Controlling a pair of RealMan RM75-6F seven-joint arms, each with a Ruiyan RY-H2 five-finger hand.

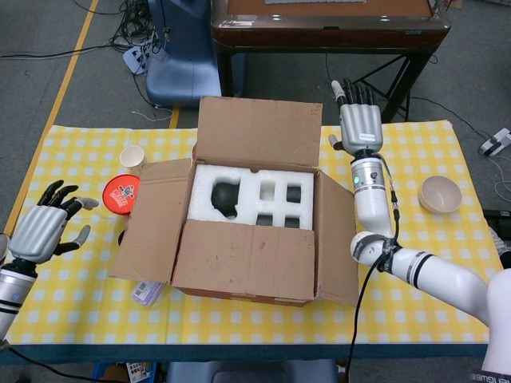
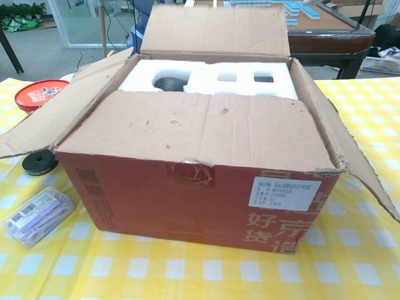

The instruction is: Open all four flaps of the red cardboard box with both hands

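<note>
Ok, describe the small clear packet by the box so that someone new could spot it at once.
Start at the red cardboard box in the middle of the yellow checked table. Look at the cloth by its front left corner: the clear plastic packet lies flat there. Unlike the black disc behind it, it is see-through, with purple contents and a printed label.
</note>
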